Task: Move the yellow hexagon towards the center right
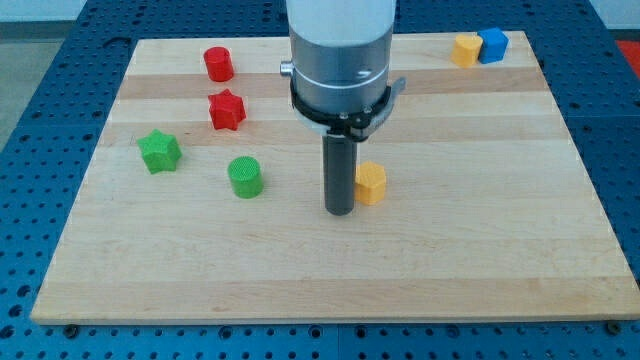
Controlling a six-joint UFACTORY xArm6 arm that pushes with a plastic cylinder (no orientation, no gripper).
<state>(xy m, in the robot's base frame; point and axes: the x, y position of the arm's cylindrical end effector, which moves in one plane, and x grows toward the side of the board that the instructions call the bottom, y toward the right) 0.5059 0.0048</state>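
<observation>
The yellow hexagon (371,184) sits near the middle of the wooden board (330,270). My tip (339,211) rests on the board right beside the hexagon, on its left side, touching or nearly touching it. The dark rod rises from there into the grey and white arm body (340,50), which hides the board behind it.
A red cylinder (219,64), a red star (227,110), a green star (159,152) and a green cylinder (245,177) lie at the view's left. A second yellow block (465,49) and a blue cube (492,45) touch at the top right corner.
</observation>
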